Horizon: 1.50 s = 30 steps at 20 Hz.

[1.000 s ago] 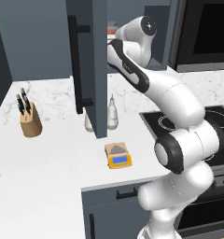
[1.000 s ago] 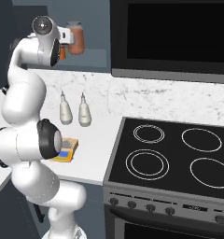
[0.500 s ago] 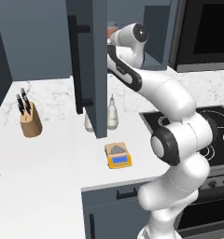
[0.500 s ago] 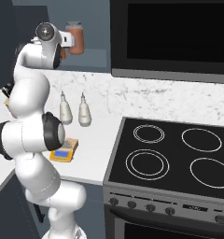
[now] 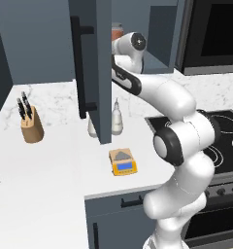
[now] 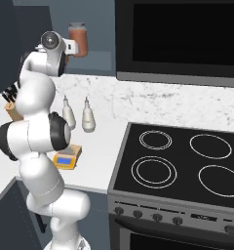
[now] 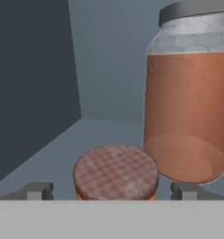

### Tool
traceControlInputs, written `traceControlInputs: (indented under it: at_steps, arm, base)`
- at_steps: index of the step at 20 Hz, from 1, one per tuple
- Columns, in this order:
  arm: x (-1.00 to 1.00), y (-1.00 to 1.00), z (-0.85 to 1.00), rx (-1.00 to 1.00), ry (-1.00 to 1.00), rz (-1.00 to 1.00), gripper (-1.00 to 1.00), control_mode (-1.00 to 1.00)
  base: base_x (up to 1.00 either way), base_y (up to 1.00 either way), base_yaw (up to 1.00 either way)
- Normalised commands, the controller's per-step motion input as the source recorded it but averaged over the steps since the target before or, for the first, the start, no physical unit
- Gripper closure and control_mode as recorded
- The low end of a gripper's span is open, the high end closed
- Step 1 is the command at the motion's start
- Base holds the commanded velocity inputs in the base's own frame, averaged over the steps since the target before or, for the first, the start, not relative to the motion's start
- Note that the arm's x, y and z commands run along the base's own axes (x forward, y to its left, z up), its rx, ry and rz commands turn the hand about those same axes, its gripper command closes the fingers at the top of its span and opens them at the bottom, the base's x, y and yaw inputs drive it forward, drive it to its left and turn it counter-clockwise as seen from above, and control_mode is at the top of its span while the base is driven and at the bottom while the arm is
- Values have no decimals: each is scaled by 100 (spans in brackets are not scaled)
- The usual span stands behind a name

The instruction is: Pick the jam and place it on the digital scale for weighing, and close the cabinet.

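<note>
Jam point(image 7: 115, 173) sits between the gripper's point(image 7: 111, 190) two spread finger tips point(image 7: 37, 190), directly ahead on the cabinet point(image 5: 91, 68) shelf, not gripped; nothing held, jaws wide. One taller orange-red jar point(image 7: 190, 93) stands just right of and behind the jam. Arm reaches up from the base, hand inside the open cabinet. Down below the hand on the counter point(image 5: 50, 160): one digital scale point(image 5: 123, 162), two pale bottles point(image 6: 87, 116), one knife block point(image 5: 31, 127). No readable writing on anything.
</note>
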Motion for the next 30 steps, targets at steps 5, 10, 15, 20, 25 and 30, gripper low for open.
traceControlInputs:
  at_steps: [5, 10, 15, 20, 25, 30]
  arm:
    - [14, 5, -30, 0, 0, 0, 100, -100]
    - [27, 2, -11, 0, 0, 0, 100, -100]
    - [-12, -1, 0, 0, -4, 0, 100, -100]
    - [-91, -15, 0, 0, -16, 0, 100, -100]
    - [-100, -17, 0, 0, -14, 0, 100, -100]
    - [-100, -23, -1, 0, -11, 0, 100, -100]
  base:
    - [0, 0, 0]
    - [0, 0, 0]
    - [0, 0, 0]
    - [0, 0, 0]
    - [0, 0, 0]
    - [0, 0, 0]
